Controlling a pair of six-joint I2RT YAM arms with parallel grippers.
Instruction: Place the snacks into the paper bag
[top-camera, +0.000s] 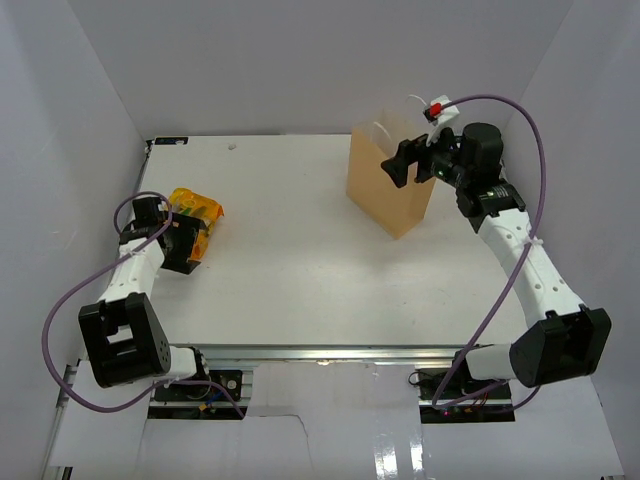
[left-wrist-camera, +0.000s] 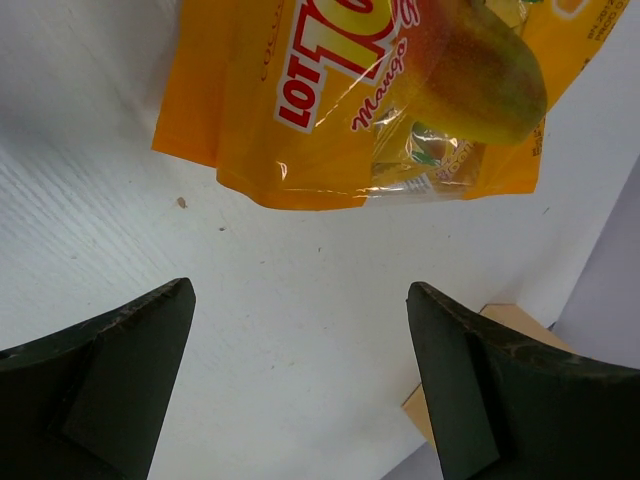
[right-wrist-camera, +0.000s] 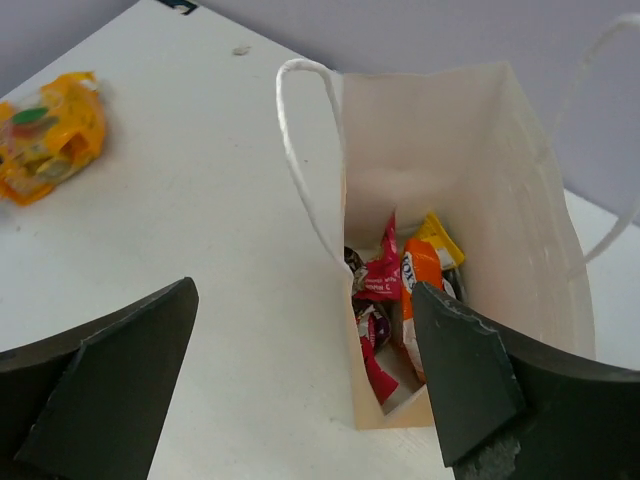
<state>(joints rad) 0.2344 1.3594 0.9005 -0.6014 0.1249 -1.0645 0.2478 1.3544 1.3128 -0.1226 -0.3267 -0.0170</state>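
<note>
From above, the paper bag (top-camera: 390, 192) is standing upright in the upper right of the white table (top-camera: 300, 270). The right gripper (top-camera: 402, 166) is hanging over the bag's open top. At the left edge of the frame an orange bag (top-camera: 196, 213) is lying flat, and the left gripper (top-camera: 186, 243) is sitting just below it in the picture; from here I cannot tell whether they are touching.

In the left wrist view, the left gripper (left-wrist-camera: 300, 385) is holding its jaws spread wide, one finger in each lower corner, with nothing between them but bare table. The orange bag (left-wrist-camera: 340, 100) is filling the top of the frame, beyond the fingertips and apart from them.

In the right wrist view, the right gripper (right-wrist-camera: 300, 390) is likewise gaping wide and gripping nothing. The paper bag (right-wrist-camera: 520, 210) is standing at the centre right, its mouth facing the camera and its near wall lying between the two fingers. A pink packet (right-wrist-camera: 383, 272), an orange packet (right-wrist-camera: 420, 290) and a yellow packet (right-wrist-camera: 441, 240) are resting at its bottom. A white cord handle (right-wrist-camera: 298, 150) is arching off its left rim. The orange bag (right-wrist-camera: 48, 135) is lying at the upper left, well apart.
</note>
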